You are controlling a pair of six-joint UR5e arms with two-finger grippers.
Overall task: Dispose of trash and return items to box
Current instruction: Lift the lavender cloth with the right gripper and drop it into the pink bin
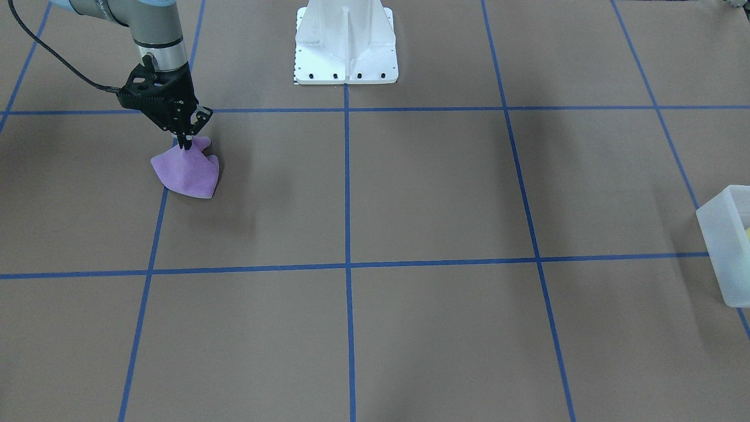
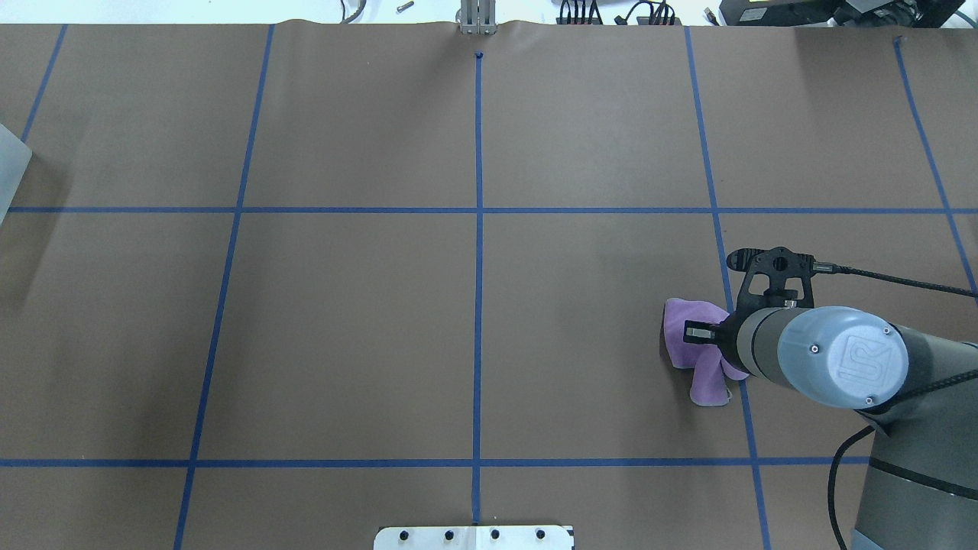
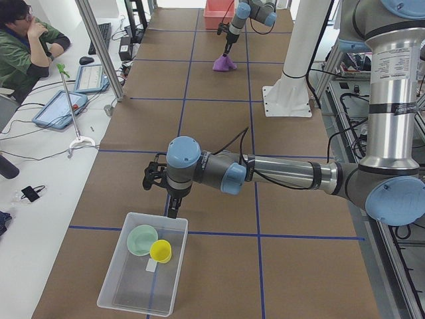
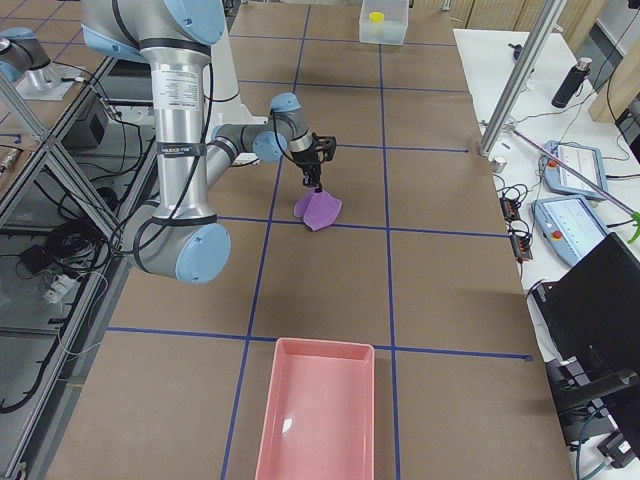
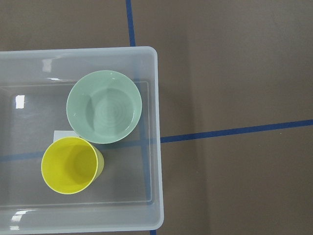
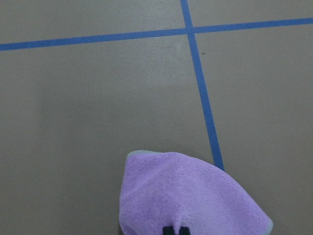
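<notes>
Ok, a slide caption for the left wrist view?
Looking down into the box: green bowl and yellow cup side by side inside.

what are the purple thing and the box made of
Purple cloth: soft fuzzy fabric, likely microfibre; it drapes in folds where the right hand pinches it. Box: frosted translucent plastic, probably; the blue tape shows faintly through its smooth walls.

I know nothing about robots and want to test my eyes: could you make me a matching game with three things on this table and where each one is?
Things:
1. purple cloth
2. yellow cup
3. pink tray

Places:
a. in the box, beside the green bowl
b. at the table's end on the robot's right
c. pinched by the right gripper

Pairs: 1-c, 2-a, 3-b.
</notes>
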